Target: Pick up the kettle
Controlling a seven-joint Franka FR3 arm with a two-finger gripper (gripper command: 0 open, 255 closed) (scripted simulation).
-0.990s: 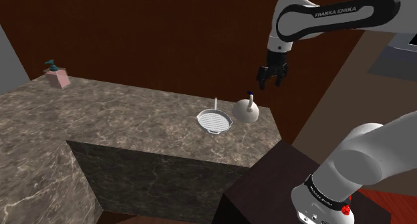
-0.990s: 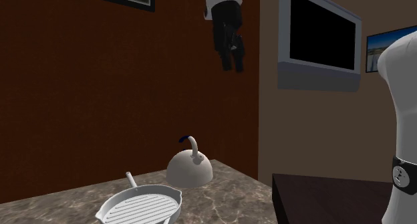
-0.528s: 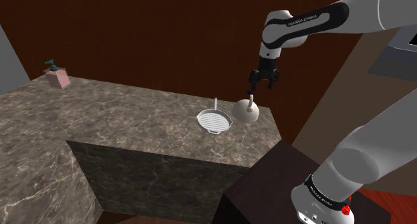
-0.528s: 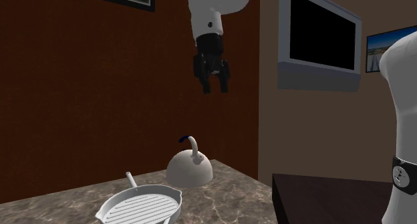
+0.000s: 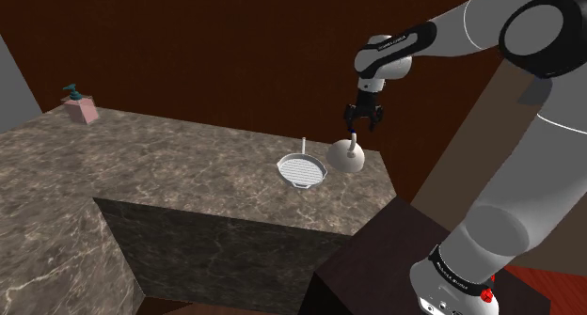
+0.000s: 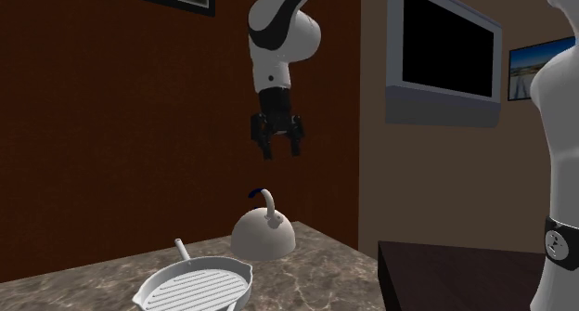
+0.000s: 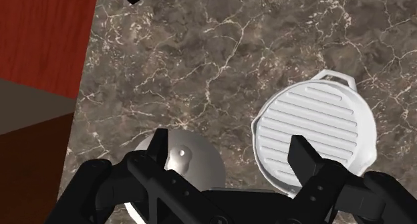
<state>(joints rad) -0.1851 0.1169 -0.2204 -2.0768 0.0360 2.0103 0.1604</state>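
Fingers spread and empty, the gripper (image 6: 278, 150) hovers above the white kettle (image 6: 263, 235) on the marbled counter (image 6: 320, 267). Rigid and likely slippery on its dome, the kettle seems best gripped by its arched handle (image 6: 270, 205).

My gripper (image 6: 282, 154) is black. The kettle (image 6: 263, 237) and ribbed pan (image 6: 199, 289) are white; the counter (image 5: 188, 163) is brown, veined white; the far soap bottle (image 5: 83, 106) is pink.

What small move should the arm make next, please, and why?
Probably lower the open gripper toward the kettle, nudging it away from the pan: it hangs above the handle, and in the wrist view the kettle sits under one finger, not centred between them.
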